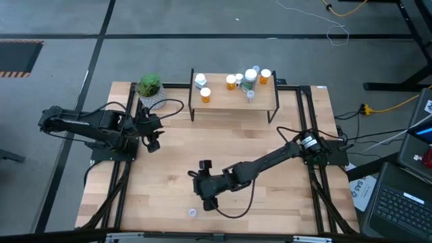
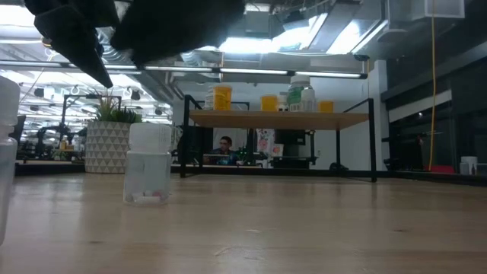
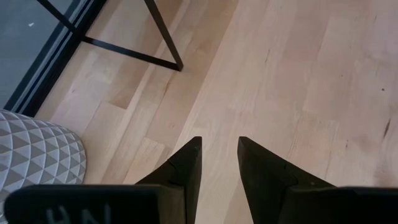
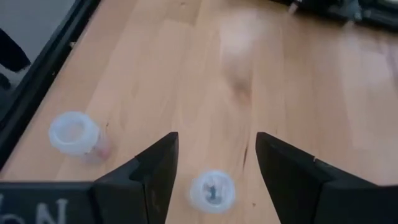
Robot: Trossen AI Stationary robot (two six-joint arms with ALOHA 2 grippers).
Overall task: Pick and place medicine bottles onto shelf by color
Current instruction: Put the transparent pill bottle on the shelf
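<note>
Medicine bottles (image 1: 244,82) crowd the shelf (image 1: 233,100) at the table's (image 1: 169,169) far edge: orange ones with white caps, a white one at its left end and a larger greenish one toward its right end. Two small clear bottles are still down on the tabletop near the front edge; one (image 4: 211,191) lies directly between the right gripper's fingers (image 4: 155,168) as its wrist camera sees it, the other (image 4: 78,135) stands just off to one side.

The right arm reaches from its base at the right edge, stretched low and long across the table toward the front middle, with the right gripper (image 1: 206,196) hanging over those clear bottles. Its jaws are about half open and grasp nothing (the bottle below sits in the gap, untouched as far as I can see).

The left arm is folded back near the left edge, beside the plant (image 1: 150,86) in its patterned pot. The left gripper (image 1: 152,138) points down at bare wood by the shelf's leg (image 3: 163,37), jaws parted narrowly and empty.
</note>
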